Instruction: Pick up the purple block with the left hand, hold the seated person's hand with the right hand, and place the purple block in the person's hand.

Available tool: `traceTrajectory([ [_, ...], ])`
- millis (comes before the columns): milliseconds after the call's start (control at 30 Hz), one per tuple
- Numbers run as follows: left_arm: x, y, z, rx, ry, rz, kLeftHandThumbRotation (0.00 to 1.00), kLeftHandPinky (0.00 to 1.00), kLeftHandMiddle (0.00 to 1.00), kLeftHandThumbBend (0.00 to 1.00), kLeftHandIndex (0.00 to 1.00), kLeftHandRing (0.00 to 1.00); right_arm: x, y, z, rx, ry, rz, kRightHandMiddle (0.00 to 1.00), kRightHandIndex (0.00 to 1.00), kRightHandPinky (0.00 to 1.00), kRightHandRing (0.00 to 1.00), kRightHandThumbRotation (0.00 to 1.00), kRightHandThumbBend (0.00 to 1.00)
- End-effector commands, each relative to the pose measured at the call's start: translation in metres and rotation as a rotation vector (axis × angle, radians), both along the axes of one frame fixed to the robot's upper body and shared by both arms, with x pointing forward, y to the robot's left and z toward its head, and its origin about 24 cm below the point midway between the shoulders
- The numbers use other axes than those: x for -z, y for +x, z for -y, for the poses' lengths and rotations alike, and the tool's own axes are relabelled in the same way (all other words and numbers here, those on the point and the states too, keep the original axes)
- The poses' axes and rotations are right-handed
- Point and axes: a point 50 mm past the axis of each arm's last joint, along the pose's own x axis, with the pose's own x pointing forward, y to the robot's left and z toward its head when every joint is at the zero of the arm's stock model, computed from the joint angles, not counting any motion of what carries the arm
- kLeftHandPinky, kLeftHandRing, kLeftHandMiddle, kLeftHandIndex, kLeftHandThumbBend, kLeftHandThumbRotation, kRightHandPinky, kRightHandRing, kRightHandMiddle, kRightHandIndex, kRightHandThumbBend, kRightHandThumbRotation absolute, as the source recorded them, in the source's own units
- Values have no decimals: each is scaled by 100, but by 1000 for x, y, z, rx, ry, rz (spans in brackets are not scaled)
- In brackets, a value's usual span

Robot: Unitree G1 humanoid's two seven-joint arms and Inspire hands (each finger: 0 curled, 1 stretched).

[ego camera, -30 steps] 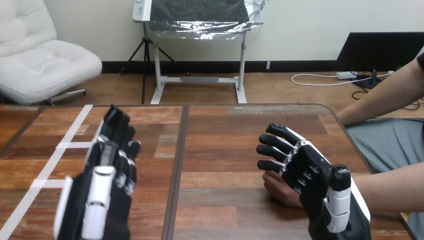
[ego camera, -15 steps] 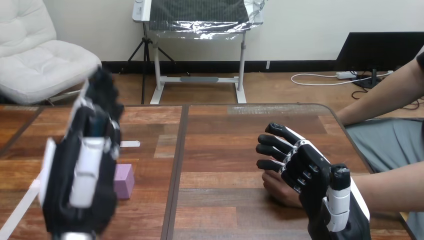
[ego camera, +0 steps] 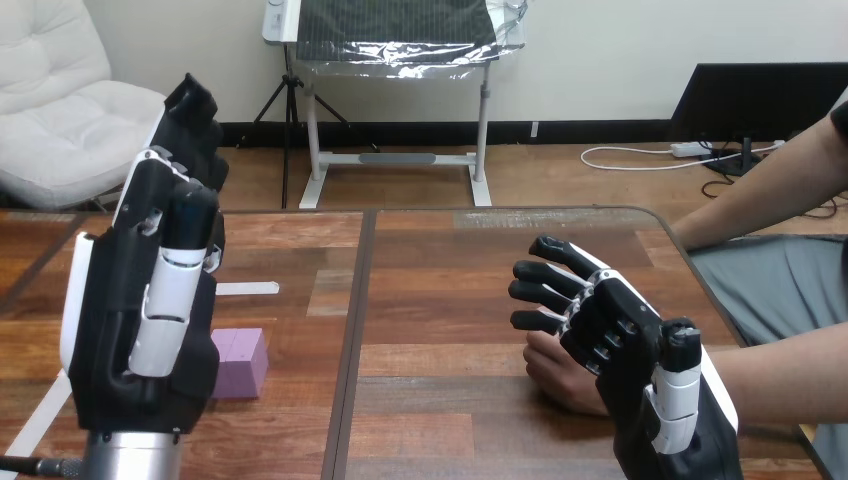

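Purple block (ego camera: 240,361) sits on the wooden table (ego camera: 440,290), left of the middle seam and just below a strip of white tape (ego camera: 246,289), with its left edge hidden behind the left hand (ego camera: 140,300). That hand is upright above the table with its thumb side to the camera, fingers straight, close together and pointing up, and nothing is in it.

1 second ago the same hand lay low over this spot and covered the block. Half a second ago it had lifted enough to uncover the block, and now it stands higher again. The block has stayed where it first showed, so the pick-up is not done: the hand has come away without it.

On the other side little has changed. The right hand (ego camera: 620,340) rests over the person's hand (ego camera: 552,368), which lies on the table near the right edge. Its fingers reach out to the left, spread and only slightly bent, above the person's knuckles. No finger or thumb can be seen wrapped round the person's hand, so this reads as over and perhaps touching, not a hold.

Judging from this, the left hand must go back down for the block before any handover can start.
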Motion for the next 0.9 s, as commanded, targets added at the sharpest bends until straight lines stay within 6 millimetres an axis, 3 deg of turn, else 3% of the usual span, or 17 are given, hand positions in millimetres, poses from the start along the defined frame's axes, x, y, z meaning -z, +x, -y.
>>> traceTrajectory([
  [0, -2, 9, -3, -2, 44, 17, 66, 100, 96, 71, 90, 99, -16, 13, -4, -2, 17, 89, 80, 83, 72, 79, 100, 100],
  [500, 1, 23, -12, -70, 174, 13, 67, 100, 97, 78, 90, 99, -15, 14, -4, -9, 20, 90, 79, 83, 72, 79, 100, 100],
  [733, 2, 32, -18, -124, 319, 45, 65, 100, 94, 69, 89, 96, -15, 15, -3, -11, 21, 89, 79, 83, 72, 79, 100, 100],
  [867, 4, 40, -25, -131, 448, 59, 59, 97, 93, 66, 89, 95, -15, 16, -2, -12, 25, 92, 79, 83, 72, 79, 100, 100],
])
